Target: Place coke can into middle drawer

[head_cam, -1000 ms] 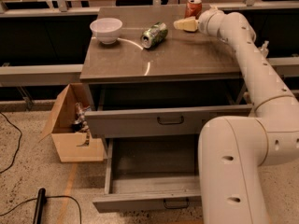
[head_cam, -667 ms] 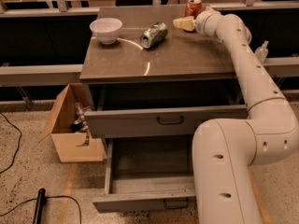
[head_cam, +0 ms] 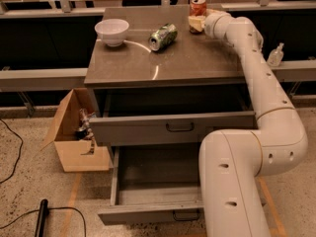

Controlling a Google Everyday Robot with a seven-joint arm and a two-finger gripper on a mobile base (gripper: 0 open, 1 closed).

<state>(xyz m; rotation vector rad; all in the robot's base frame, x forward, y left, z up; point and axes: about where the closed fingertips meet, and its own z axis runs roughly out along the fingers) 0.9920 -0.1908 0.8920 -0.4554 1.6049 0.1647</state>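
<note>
At 1 o'clock corner of cabinet top: coke can [head_cam: 198, 6] upright, red, white lettering, silver top. My gripper [head_cam: 196, 23] low at its 3 o'clock side, touching or just shy, cannot tell; claw wide or narrow, cannot tell. Placement suggests side grasp. Middle drawer [head_cam: 143, 213] stands pulled out at 6 o'clock, ready to receive. Green can [head_cam: 163, 36] lies toppled at 8 o'clock of coke can, outside my approach.

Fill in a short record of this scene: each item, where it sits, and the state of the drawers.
coke can: upright, back right of the cabinet top
tool: at the coke can's right side
green can: on its side, middle of the top
white bowl: upright, back left of the top
middle drawer: pulled far out, coke can not in it
upper drawer: partly open
cardboard box: on the floor, left of the cabinet
</note>
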